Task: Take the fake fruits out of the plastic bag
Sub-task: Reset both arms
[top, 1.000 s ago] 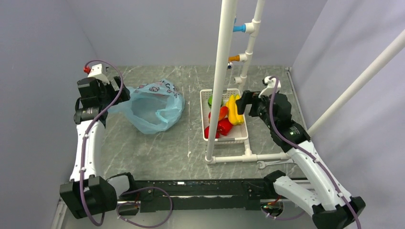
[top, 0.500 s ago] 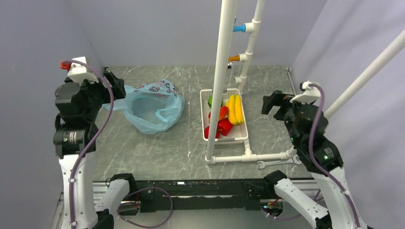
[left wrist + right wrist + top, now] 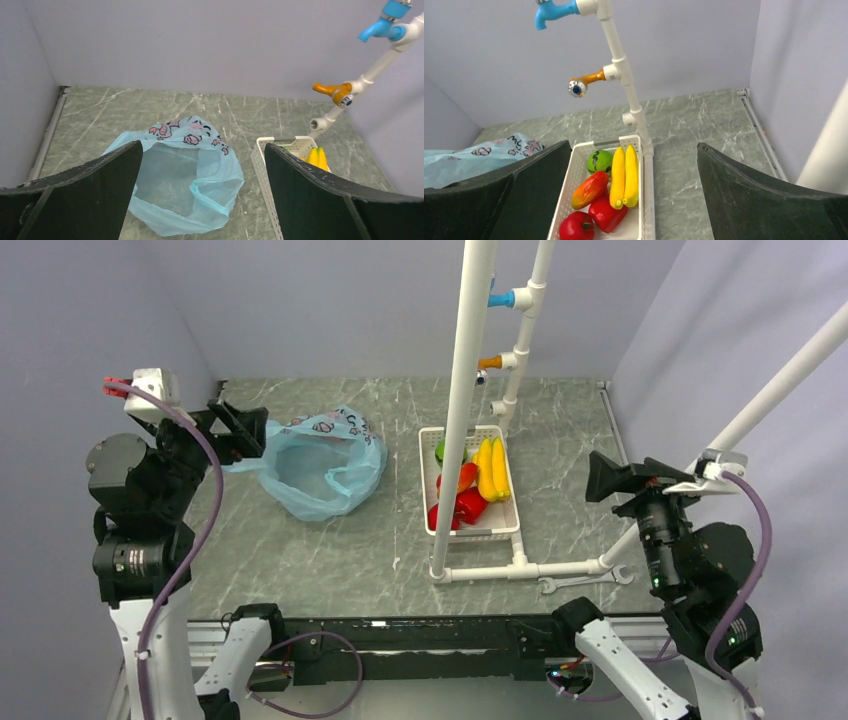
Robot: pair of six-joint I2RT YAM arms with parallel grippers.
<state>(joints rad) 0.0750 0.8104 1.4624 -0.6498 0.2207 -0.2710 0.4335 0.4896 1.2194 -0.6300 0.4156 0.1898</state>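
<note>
The light-blue plastic bag (image 3: 322, 465) lies open on the table at the left, and no fruit shows inside it (image 3: 185, 185). The fake fruits lie in a white slotted basket (image 3: 470, 533): two yellow bananas (image 3: 624, 175), a green piece (image 3: 600, 161), an orange-red piece (image 3: 590, 189) and two red pieces (image 3: 608, 212). My left gripper (image 3: 238, 430) hangs open, raised to the left of the bag, with nothing between its fingers (image 3: 202, 150). My right gripper (image 3: 605, 478) is open and empty too, raised to the right of the basket (image 3: 634, 147).
A white pipe frame (image 3: 465, 390) rises beside the basket, with a blue tap (image 3: 502, 299) and an orange tap (image 3: 490, 362). A metal wrench (image 3: 585, 582) lies by the frame's foot. Grey walls close in the left, back and right.
Both arms have drawn back and risen. The left gripper left the bag's left edge. The right gripper moved right, away from the basket. Both stayed open.
</note>
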